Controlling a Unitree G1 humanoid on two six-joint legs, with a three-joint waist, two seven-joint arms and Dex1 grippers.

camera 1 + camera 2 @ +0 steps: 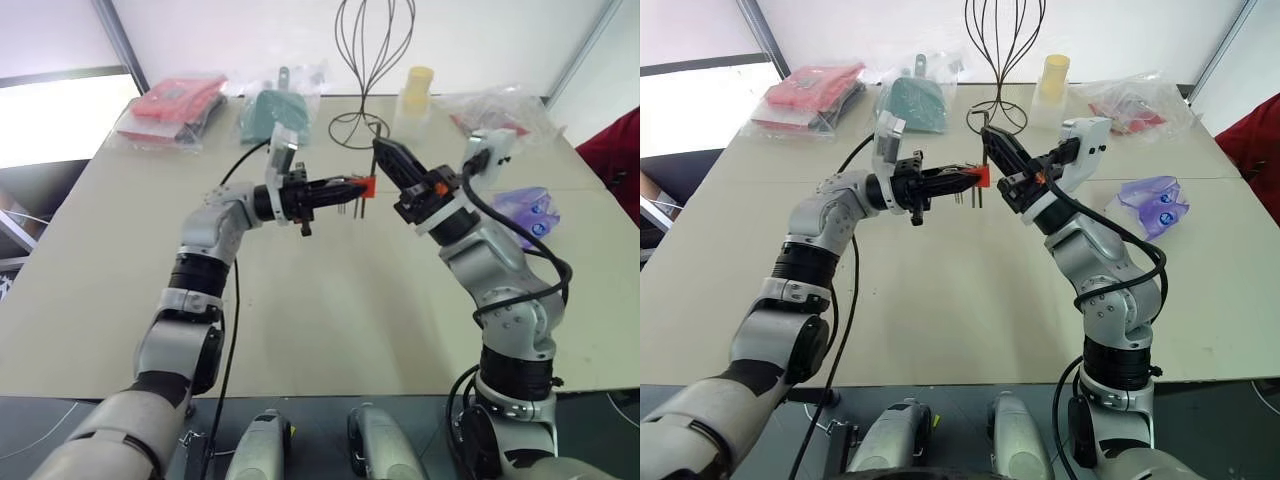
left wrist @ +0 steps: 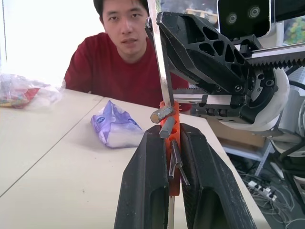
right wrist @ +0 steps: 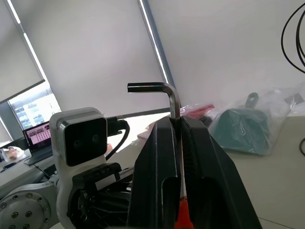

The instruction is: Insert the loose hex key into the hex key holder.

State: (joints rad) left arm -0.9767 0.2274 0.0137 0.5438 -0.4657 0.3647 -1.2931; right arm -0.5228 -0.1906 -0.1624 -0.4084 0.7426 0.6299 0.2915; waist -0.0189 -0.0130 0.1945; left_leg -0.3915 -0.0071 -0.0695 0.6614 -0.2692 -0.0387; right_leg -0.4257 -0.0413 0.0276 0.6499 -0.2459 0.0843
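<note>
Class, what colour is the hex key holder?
Red-orange; the hex key holder shows best in the left wrist view.

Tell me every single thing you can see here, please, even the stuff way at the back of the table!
Table: one, beige, under everything.
Hex key holder: one, red-orange, held up over the table in the left hand.
Loose hex key: one, silver-grey, L-shaped, pinched in the right hand just above the holder.
Wire stand: one, black, back middle.
Cup: one, pale yellow, back, right of the stand.
Teal bagged item: one, back, left of the stand.
Red bagged packets: one pile, back left corner.
Clear bag with red inside: one, back right.
Purple bag: one, right edge.
Person: one, red shirt, seated at the table's right side.
Left hand: black, shut.
Right hand: black, shut.
</note>
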